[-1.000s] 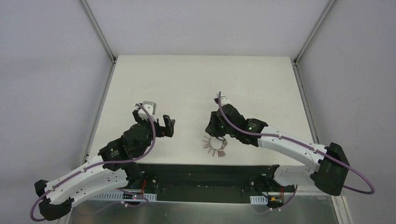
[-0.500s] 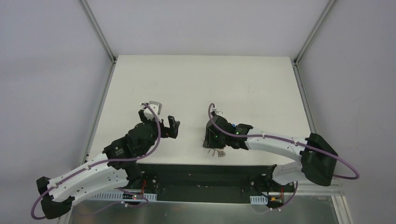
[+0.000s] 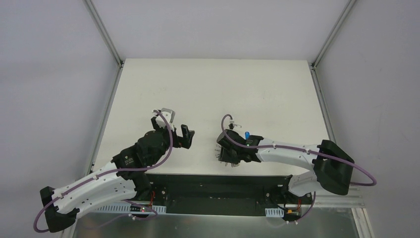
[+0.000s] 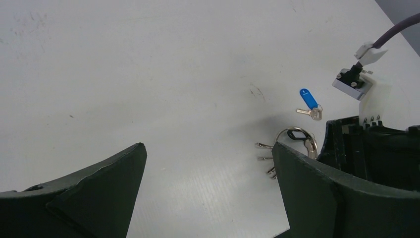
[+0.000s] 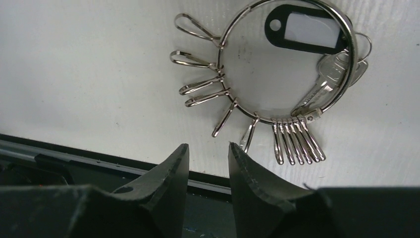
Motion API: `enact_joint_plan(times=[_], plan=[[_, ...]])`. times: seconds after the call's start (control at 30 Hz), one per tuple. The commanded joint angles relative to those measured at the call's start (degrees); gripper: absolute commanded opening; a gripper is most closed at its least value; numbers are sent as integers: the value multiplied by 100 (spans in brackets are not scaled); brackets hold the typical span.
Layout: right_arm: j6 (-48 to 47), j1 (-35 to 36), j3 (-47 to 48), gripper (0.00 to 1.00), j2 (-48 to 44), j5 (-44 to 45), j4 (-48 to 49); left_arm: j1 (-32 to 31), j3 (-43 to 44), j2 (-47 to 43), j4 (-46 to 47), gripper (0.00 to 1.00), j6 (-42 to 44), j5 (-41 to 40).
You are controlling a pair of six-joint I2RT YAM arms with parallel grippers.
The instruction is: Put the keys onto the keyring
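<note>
The keyring (image 5: pixel 287 64) is a silver wire ring with several wire clips fanned off its lower rim, lying near the table's front edge. A black-headed key (image 5: pixel 302 32) with a white label and a silver blade lies across the ring; whether it is threaded on I cannot tell. The blue-headed key (image 4: pixel 309 101) lies loose on the table just beyond the ring, and also shows in the top view (image 3: pixel 246 135). My right gripper (image 5: pixel 208 148) hovers at the ring's near side, jaws narrowly apart and empty. My left gripper (image 4: pixel 208 146) is wide open and empty, left of the ring (image 4: pixel 296 136).
The table's front edge and the black base rail (image 5: pixel 99 163) lie right under my right gripper. The right arm's wrist and its camera mount (image 4: pixel 364 89) stand close beside the blue key. Bare white table (image 3: pixel 208 89) stretches behind both arms.
My right gripper has swung back toward the table's near edge and now covers most of the keyring from above. The blue key has come into view. My left gripper has shifted slightly right.
</note>
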Motion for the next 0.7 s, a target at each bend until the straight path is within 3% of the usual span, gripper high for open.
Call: enact_joint_plan(times=[0.0,0.4,0.67], plan=[[449,24,90,38,265,209,-252,1,-112,-10,369,99,-81,175],[514,10,278,37,610,171,-193,2,-240,14,575,99,-1,158],[489,-12,359,30,806,127,-192,2,-259,135,624,100,-45,88]])
